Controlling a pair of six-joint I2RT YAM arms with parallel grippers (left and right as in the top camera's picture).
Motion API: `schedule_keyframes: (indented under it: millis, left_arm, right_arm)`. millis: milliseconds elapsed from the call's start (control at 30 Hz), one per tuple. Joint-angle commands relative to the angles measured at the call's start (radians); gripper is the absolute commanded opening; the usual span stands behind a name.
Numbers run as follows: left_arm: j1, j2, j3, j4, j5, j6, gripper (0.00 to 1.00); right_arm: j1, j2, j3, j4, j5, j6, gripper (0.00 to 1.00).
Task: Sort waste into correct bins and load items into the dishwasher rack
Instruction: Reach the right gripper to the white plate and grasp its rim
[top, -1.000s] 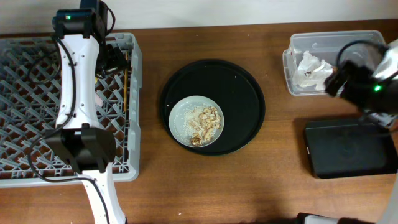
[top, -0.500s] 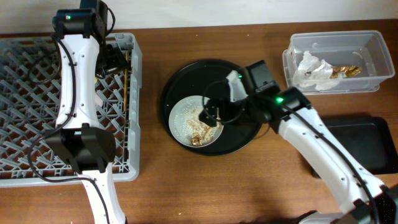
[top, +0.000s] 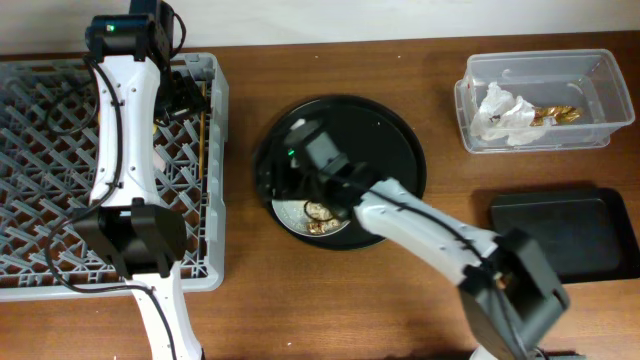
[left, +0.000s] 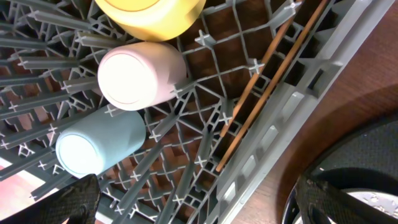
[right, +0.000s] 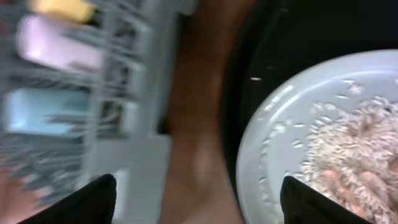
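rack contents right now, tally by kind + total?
Cups: 2 (pink cup, light-blue cup)
Bowls: 1 (yellow bowl)
Chopsticks: 2 (brown chopsticks)
Total in the rack: 5

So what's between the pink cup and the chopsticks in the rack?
Nothing extra. In the left wrist view, only bare grey lattice and pegs of the dishwasher rack lie between the pink cup and the chopsticks.

A dark brown wooden table (top: 330, 300) meets a pale wall (top: 400, 15).
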Motion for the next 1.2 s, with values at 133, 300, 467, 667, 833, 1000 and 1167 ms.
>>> schedule_keyframes:
  millis: [133,300,467,667,833,1000,1167]
  left_arm:
    - [-0.002,0.004,-0.002,-0.001,-0.011,-0.009,0.99]
    - [-0.002,0.004,-0.002,-0.002,-0.011,-0.009,0.99]
    - [-0.002,0.004,-0.002,-0.001,-0.011,-0.009,0.99]
    - [-0.002,0.004,-0.002,-0.001,-0.011,-0.009,0.99]
    - [-0.002,0.004,-0.002,-0.001,-0.011,-0.009,0.99]
    - [-0.002,0.004,-0.002,-0.002,-0.011,-0.009,0.99]
    - [0.000,0.004,-0.002,-0.001,-0.011,-0.009,0.99]
  right_arm:
    - [0.047,0.197,0.332,-0.243,0.336,0.006,0.79]
    - [0.075,0.278,0.426,-0.377,0.410,0.112,0.60]
    - [0.147,0.328,0.426,-0.342,0.534,0.172,0.50]
    - [0.165,0.393,0.426,-0.342,0.596,0.198,0.45]
    - [0.165,0.443,0.426,-0.346,0.595,0.198,0.40]
    - [0.165,0.448,0.426,-0.359,0.596,0.198,0.14]
    - [0.165,0.463,0.426,-0.393,0.595,0.198,0.14]
